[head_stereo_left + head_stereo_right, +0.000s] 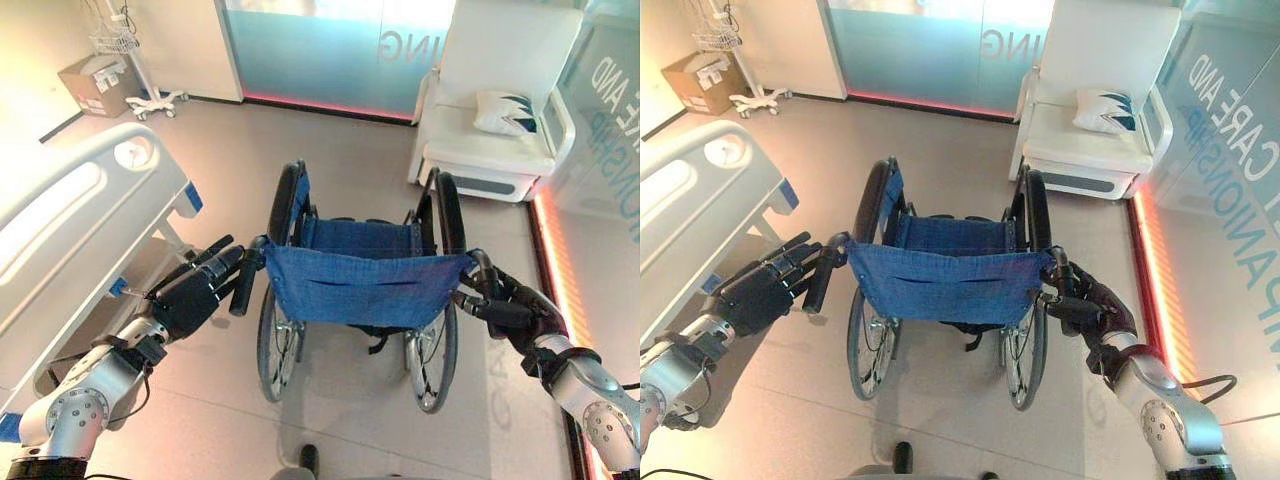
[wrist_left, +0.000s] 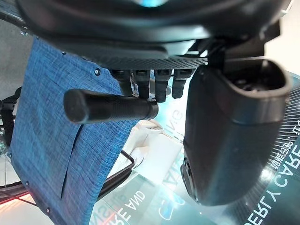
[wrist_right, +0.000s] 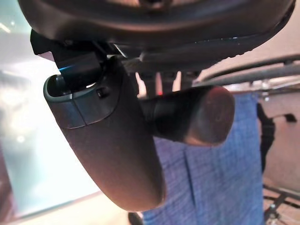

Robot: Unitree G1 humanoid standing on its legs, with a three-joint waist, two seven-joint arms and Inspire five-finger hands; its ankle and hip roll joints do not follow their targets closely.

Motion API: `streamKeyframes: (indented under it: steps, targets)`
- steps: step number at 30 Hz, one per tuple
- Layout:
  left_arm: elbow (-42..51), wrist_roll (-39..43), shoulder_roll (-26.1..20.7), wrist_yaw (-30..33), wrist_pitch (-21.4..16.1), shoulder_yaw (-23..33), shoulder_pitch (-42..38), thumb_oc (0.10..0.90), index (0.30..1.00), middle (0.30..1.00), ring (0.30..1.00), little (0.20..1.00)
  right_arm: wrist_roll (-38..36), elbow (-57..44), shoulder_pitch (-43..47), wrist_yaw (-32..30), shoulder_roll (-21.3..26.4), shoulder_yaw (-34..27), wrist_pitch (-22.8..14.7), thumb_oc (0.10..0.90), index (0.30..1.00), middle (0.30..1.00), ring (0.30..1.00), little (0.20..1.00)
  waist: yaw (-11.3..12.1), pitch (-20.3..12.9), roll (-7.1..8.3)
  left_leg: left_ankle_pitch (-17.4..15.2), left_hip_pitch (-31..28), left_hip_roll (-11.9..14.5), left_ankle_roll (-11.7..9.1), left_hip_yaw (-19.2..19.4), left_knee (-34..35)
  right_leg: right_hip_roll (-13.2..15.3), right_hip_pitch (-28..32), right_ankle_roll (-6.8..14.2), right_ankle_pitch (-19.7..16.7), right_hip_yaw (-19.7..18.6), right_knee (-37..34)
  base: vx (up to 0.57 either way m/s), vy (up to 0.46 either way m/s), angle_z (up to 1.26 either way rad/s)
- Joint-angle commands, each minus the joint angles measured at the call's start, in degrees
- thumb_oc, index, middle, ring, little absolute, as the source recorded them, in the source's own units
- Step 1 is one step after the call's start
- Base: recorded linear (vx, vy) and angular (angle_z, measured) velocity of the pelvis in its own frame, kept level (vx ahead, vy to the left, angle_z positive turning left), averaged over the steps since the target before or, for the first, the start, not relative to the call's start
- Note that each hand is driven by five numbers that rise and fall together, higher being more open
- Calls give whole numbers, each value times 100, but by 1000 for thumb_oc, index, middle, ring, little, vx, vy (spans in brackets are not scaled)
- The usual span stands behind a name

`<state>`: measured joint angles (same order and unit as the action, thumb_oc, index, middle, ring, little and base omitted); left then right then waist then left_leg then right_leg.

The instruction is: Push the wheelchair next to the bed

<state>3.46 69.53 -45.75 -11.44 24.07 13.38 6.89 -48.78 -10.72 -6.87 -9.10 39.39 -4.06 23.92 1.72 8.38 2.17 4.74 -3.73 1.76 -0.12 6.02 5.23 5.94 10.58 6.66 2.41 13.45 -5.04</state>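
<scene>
The wheelchair (image 1: 355, 280) with a blue cloth back stands in the middle of the floor, facing away from me. The white bed (image 1: 80, 220) lies to its left, a short gap apart. My left hand (image 1: 185, 300) is at the left push handle (image 1: 245, 285) with fingers straight across it; in the left wrist view the handle (image 2: 110, 107) crosses in front of the fingers (image 2: 140, 82). My right hand (image 1: 515, 310) is still open round the right push handle (image 1: 478, 268); the right wrist view has that handle (image 3: 197, 115) between thumb (image 3: 112, 150) and fingers.
A white armchair (image 1: 490, 130) with a pillow (image 1: 505, 112) stands ahead on the right. A glass wall with a red light strip (image 1: 560, 270) runs along the right. A cardboard box (image 1: 95, 85) and a white wheeled stand (image 1: 150, 100) sit far left.
</scene>
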Motion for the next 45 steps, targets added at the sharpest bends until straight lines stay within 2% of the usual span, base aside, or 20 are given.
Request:
streamKeyframes:
  steps: [1,2,4,14,16,17,20,22,25,33,38,45]
  targets:
    - [765,583,-95,-391,-334,-469,-732,800,900,900,900,900,356,112,599,12,627,176,-159,800,900,900,900,900,-40,-410,-230,-285,-196,306,-342,91,-23,153,-279,-1,-340,140,54,0,0,0]
    - [765,581,-94,-389,-329,-473,-737,800,900,900,900,900,362,125,614,9,630,184,-164,643,665,665,665,665,-36,-409,-229,-287,-198,306,-341,87,-23,153,-276,-1,-339,142,54,21,2,4]
    - [762,558,-82,-379,-327,-520,-765,800,900,900,900,900,380,165,696,-62,634,225,-221,400,300,300,300,300,-15,-405,-229,-297,-217,294,-336,62,-23,152,-250,-1,-336,148,51,26,4,10]
    - [689,433,-45,-417,-227,-514,-771,800,900,900,900,900,506,122,802,-64,633,255,-407,400,300,300,300,300,22,-443,-248,-315,-240,293,-338,58,-23,165,-220,15,-325,190,53,8,1,2]
    - [629,189,-64,-440,-175,-492,-743,800,900,900,900,900,492,142,791,-49,618,245,-430,400,300,300,300,300,28,-447,-255,-316,-241,289,-334,58,-23,165,-218,15,-325,195,51,11,0,4]
    - [562,-309,-104,-378,-70,-476,-717,800,900,900,900,900,489,161,789,-41,608,246,-442,400,300,300,300,300,35,-443,-265,-314,-245,293,-335,60,-23,165,-214,15,-322,203,54,4,-1,4]
    - [369,-1069,-267,-322,114,-457,-627,800,900,900,900,900,419,111,768,-65,638,234,-430,400,300,300,300,300,40,-440,-279,-306,-242,293,-331,63,-23,165,-220,24,-325,211,55,-1,-1,1]
    - [245,-1198,-414,-321,251,-374,-550,800,900,900,900,900,286,45,768,-121,712,204,-379,400,300,300,300,300,44,-439,-290,-299,-234,286,-330,58,-23,160,-218,26,-317,210,44,0,0,0]
    - [111,-1572,-621,-390,292,-175,-409,800,900,900,900,900,179,63,709,-75,758,125,-433,400,300,300,300,300,54,-422,-326,-275,-222,289,-335,74,-23,161,-231,34,-324,230,49,0,0,0]
    - [185,-1940,-1027,-479,446,195,-274,800,900,900,900,900,51,69,651,-28,773,22,-494,400,300,300,300,300,93,-422,-364,-251,-184,294,-359,94,-23,170,-250,44,-330,306,43,-4,0,0]
    - [282,-1640,-1136,-623,580,359,-216,800,900,900,900,900,-4,70,597,40,749,-34,-504,400,300,300,300,300,102,-427,-376,-240,-164,297,-372,117,-23,169,-255,43,-329,348,40,0,0,0]
    - [677,-468,-891,-199,732,72,-457,800,900,900,900,900,129,105,674,66,636,127,-583,400,300,300,300,300,93,-421,-388,-257,-166,289,-389,117,-23,181,-248,45,-321,382,41,0,0,0]
